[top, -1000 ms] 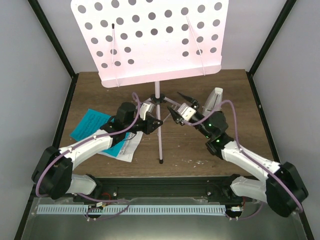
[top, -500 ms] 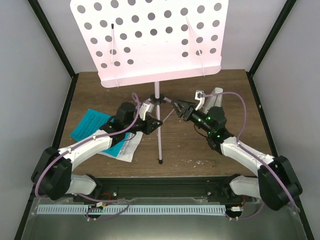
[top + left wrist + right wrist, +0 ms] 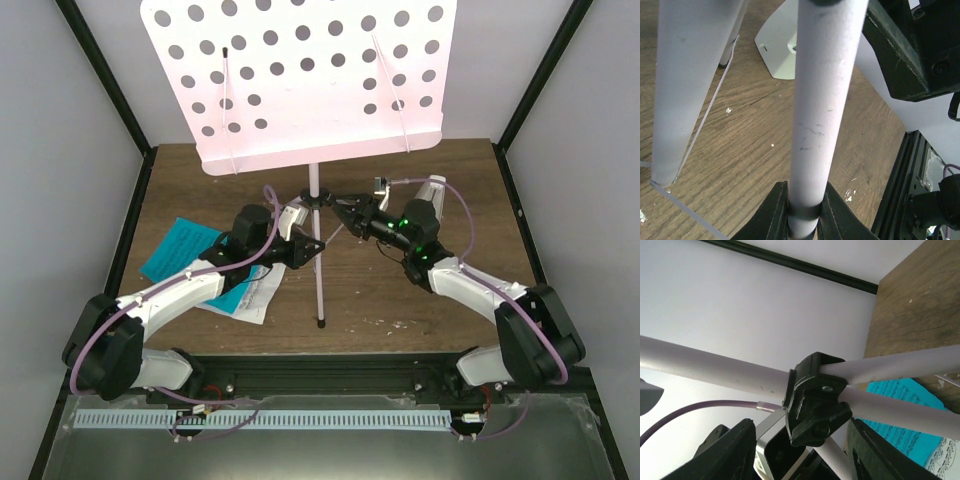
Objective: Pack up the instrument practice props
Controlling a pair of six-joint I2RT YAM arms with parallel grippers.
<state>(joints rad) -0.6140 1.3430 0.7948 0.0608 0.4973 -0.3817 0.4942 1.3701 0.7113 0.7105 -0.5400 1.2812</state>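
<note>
The pink-white music stand (image 3: pixel 300 80) stands at the table's back, its perforated desk high over the tripod hub (image 3: pixel 318 200). My left gripper (image 3: pixel 310 246) is shut on the stand's front leg (image 3: pixel 817 125), which runs up between its jaws (image 3: pixel 804 215). My right gripper (image 3: pixel 346 214) is open, with its fingers (image 3: pixel 725 450) either side of the black hub (image 3: pixel 817 400) and apart from it. The white metronome (image 3: pixel 432 192) stands behind my right arm, partly hidden; it also shows in the left wrist view (image 3: pixel 780 50). The teal booklet (image 3: pixel 180 245) lies under my left arm.
The front leg's foot (image 3: pixel 321 322) rests near the table's front edge. Another leg (image 3: pixel 690 75) slants at the left of the left wrist view. Black frame posts (image 3: pixel 520 110) and white walls enclose the table. A metal rail (image 3: pixel 300 415) runs below the arm bases.
My right gripper has swung left and turned, moving from beside the metronome up to the tripod hub. The left arm and the stand have not moved.
</note>
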